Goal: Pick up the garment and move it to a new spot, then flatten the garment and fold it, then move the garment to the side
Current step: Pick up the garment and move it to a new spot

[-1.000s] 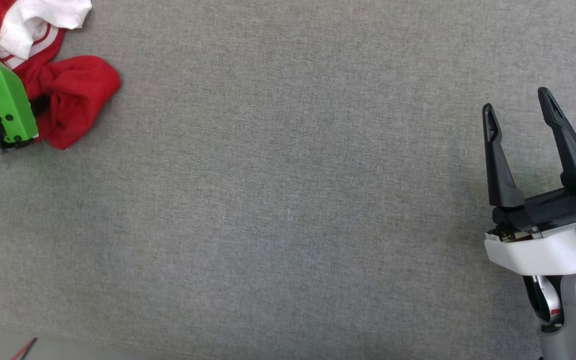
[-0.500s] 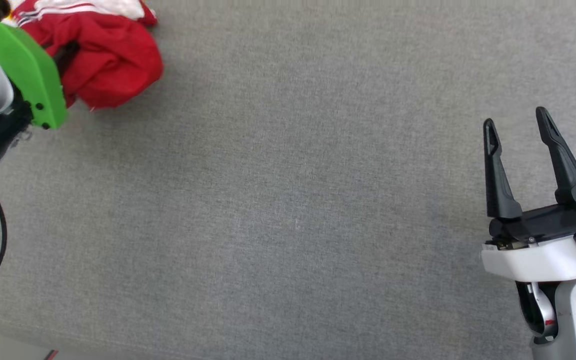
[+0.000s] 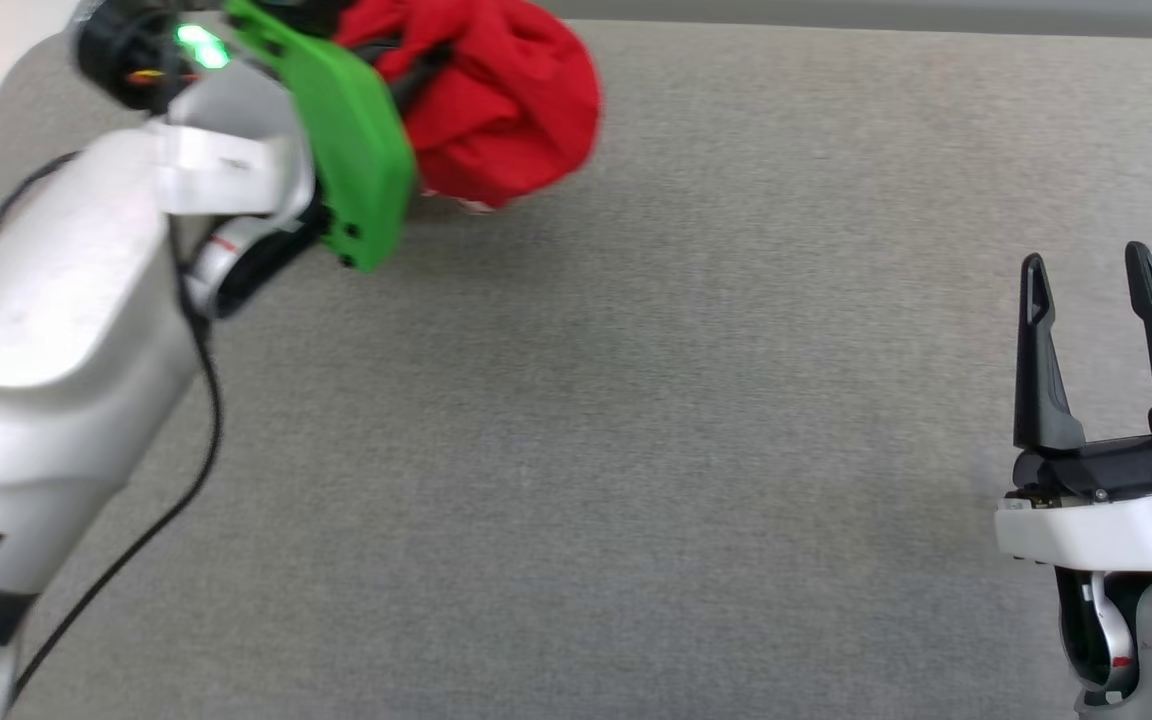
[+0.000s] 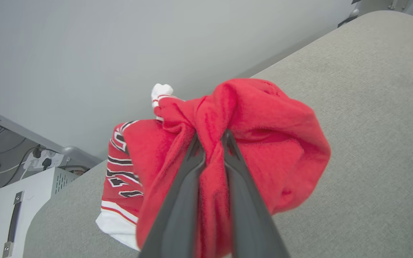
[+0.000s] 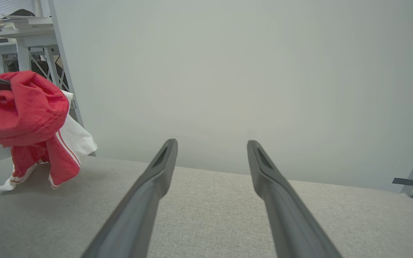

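The garment point(image 3: 506, 100) is a crumpled red bundle hanging near the far edge of the grey surface. In the left wrist view my left gripper point(image 4: 212, 138) is shut on a twisted fold of the garment point(image 4: 278, 143), with black letters and a white sleeve dangling below. The right wrist view shows the garment point(image 5: 23, 107) at the left, raised, its lowest trim brushing the surface. The left arm's fingers show past its green cover point(image 3: 351, 150) in the head view. My right gripper point(image 3: 1086, 258) stands open at the lower right, nothing between its fingers point(image 5: 163, 161).
The grey fabric-covered surface point(image 3: 636, 450) spreads between both arms; its far edge point(image 3: 886, 25) runs along the top. A black cable point(image 3: 191, 470) hangs beside the left arm. A white cabinet point(image 4: 20, 204) and a white table point(image 5: 20, 36) stand beyond the surface.
The left arm has lifted the bunched garment off the surface and carried it to the right, toward the middle. The head view has shifted too. The right gripper stays open.
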Available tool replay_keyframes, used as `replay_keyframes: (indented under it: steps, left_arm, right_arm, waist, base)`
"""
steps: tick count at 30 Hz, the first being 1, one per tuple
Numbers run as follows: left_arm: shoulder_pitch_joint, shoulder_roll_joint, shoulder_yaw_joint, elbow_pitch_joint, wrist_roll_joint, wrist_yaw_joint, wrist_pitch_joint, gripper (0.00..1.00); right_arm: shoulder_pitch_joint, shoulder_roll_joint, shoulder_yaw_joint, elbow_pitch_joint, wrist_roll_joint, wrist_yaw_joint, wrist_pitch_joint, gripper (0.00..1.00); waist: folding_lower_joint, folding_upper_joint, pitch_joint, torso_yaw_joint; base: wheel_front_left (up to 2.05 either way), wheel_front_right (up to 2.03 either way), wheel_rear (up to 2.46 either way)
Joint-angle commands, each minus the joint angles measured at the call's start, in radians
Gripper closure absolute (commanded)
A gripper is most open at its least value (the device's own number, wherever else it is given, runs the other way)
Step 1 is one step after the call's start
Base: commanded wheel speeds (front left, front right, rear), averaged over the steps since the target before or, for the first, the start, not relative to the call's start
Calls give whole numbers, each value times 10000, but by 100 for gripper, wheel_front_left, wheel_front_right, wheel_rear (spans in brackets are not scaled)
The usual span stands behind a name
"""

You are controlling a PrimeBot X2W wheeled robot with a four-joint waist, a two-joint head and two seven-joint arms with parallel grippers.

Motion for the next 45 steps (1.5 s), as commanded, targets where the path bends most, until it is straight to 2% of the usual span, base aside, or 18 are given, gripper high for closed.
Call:
replay_keyframes:
  steps: [1, 11, 18, 25, 31, 35, 36, 37, 40, 42, 43, 45]
  left_arm:
    - [-295, -220, -163, -41, 140, -27, -168, 100]
    - [-614, -1950, -1968, 106, 267, -27, -1164, 100]
    - [508, -3151, -3685, 1046, 21, -27, -1790, 100]
    - [2086, -3818, -4573, 1760, 272, -27, -1685, 100]
    - [3542, -3951, -4608, 1518, 927, -27, -894, 100]
    - [3866, -3957, -4609, 1521, 976, -27, -1097, 100]
    - [3826, -3975, -4610, 1577, 916, -27, -1334, 53]
    - [3749, -3993, -4608, 1652, 893, -27, -1630, 0]
    - [3464, -4111, -4294, 1934, 1042, 1, -2848, 0]
    - [3369, -4228, -3992, 1964, 1148, 167, -3640, 0]
    - [3305, -4265, -3707, 1907, 1278, 430, -4344, 0]
    - [3297, -4244, -3443, 1803, 1369, 703, -4932, 0]
  right_arm:
    - [117, 40, -49, -21, 64, -7, -59, 0]
    - [150, 104, -557, -111, 183, -7, -59, 0]
    - [156, 108, -699, -109, 372, -7, -59, 0]
    - [151, 109, -695, -73, 410, -7, -59, 0]
    - [131, 109, -663, 3, 424, -7, -59, 0]
    - [179, 110, -667, 77, 428, -7, -59, 0]
    - [205, 110, -674, 95, 424, -7, -59, 0]
    - [236, 110, -682, 115, 419, -7, -59, 0]
    - [365, 110, -702, 176, 401, -7, -59, 0]
    - [468, 110, -712, 204, 387, -7, -59, 0]
    - [581, 110, -693, 233, 376, -7, -59, 0]
    - [724, 110, -665, 256, 360, -7, -59, 0]
  waist:
    - [0, 0, -191, -545]
    - [0, 0, -84, -1184]
    - [0, 0, 7, -1204]
    - [0, 0, 56, -1132]
    - [0, 0, 47, -1137]
    - [0, 0, -49, -1108]
    - [0, 0, -98, -1090]
    - [0, 0, -158, -1071]
    - [0, 0, -404, -1001]
    - [0, 0, -596, -939]
    - [0, 0, -811, -869]
    - [0, 0, -1032, -776]
  base:
    - [0, 0, 0]
    - [0, 0, 0]
    - [0, 0, 0]
    - [0, 0, 0]
    - [0, 0, 0]
    - [0, 0, 0]
    - [0, 0, 0]
    - [0, 0, 0]
    - [0, 0, 0]
    - [0, 0, 0]
    - [0, 0, 0]
    - [0, 0, 0]
